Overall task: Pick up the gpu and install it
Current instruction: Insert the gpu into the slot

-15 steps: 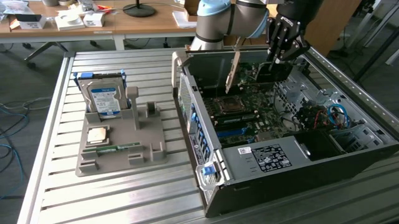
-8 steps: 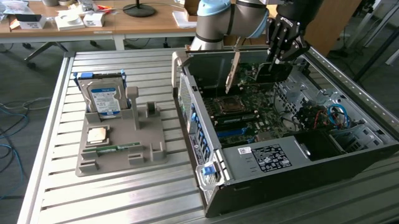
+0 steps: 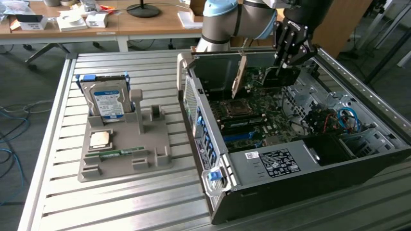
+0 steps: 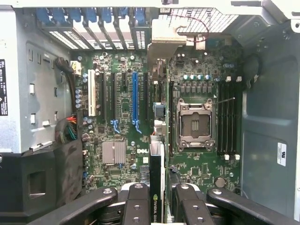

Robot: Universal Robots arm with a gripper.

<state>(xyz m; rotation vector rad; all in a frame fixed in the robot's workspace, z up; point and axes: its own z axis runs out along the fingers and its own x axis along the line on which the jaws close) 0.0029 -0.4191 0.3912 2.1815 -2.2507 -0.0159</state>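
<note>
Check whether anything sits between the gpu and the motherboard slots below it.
Nothing visible does. The gripper holds the gpu edge-on over the motherboard; the slots beside it are bare. The strip right under the card is hidden.

A hard drive (image 3: 107,102) is standing upright in a grey holder (image 3: 157,144); a memory stick (image 3: 115,153) is lying flat on it.

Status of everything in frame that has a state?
PC case, on its side, side panel off.
gpu, held on edge inside the PC case; seated or not, cannot tell.
gripper, shut on the gpu.
CPU socket, no cooler on it.
hard drive, upright in the grey fixture.
memory stick, flat on the grey fixture.
</note>
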